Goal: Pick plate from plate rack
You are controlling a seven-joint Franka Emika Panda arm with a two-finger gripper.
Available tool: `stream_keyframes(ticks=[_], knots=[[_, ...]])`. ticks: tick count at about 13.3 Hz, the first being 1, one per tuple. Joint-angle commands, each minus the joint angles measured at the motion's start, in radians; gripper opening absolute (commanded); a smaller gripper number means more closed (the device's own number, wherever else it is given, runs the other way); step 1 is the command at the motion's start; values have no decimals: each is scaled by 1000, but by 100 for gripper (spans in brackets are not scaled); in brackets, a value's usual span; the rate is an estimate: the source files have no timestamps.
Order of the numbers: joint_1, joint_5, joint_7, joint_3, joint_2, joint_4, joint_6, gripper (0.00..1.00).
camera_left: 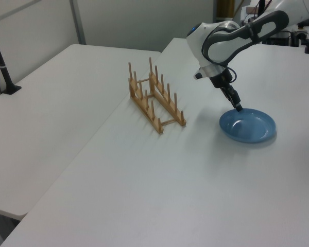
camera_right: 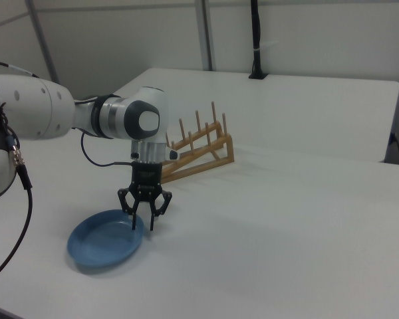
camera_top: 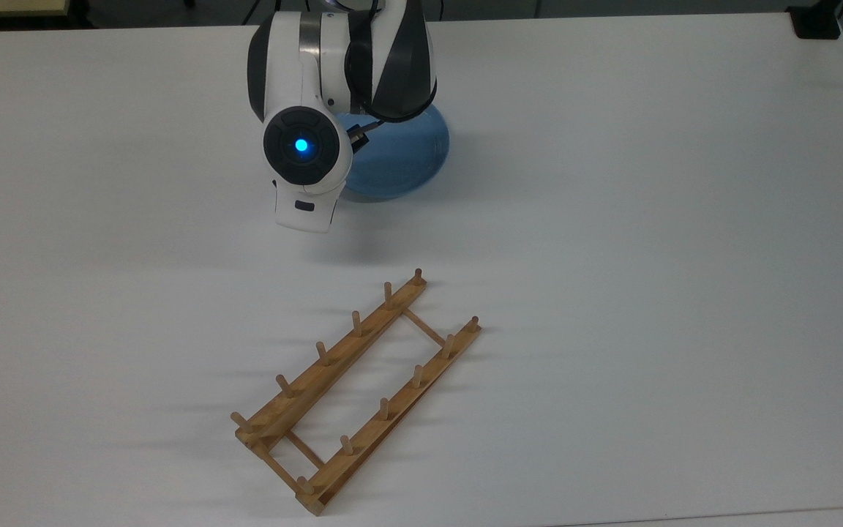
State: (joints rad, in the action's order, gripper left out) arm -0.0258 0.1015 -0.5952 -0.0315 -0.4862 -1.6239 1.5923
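I read the set-down as done: the round light-blue plate lies flat on the white table, well apart from the bare light-brown wooden plate rack. My gripper hangs over the right view's right rim, jaws spread, holding nothing.

White arm bent downward, wrist tilted, gripper with its 2 fingers spread apart.
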Motion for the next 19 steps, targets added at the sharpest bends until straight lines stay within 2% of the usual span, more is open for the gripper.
stream_keyframes(ticks=[1,4,7,10,12,16,19], knots=[[13,14,110,4,41,38,-28,100],[15,12,204,1,121,45,-26,100],[39,12,314,1,246,45,-28,100],[46,11,535,2,359,44,-29,100],[64,9,628,4,420,36,-19,100],[70,1,704,7,468,18,-14,100],[72,1,707,5,472,10,-12,100]])
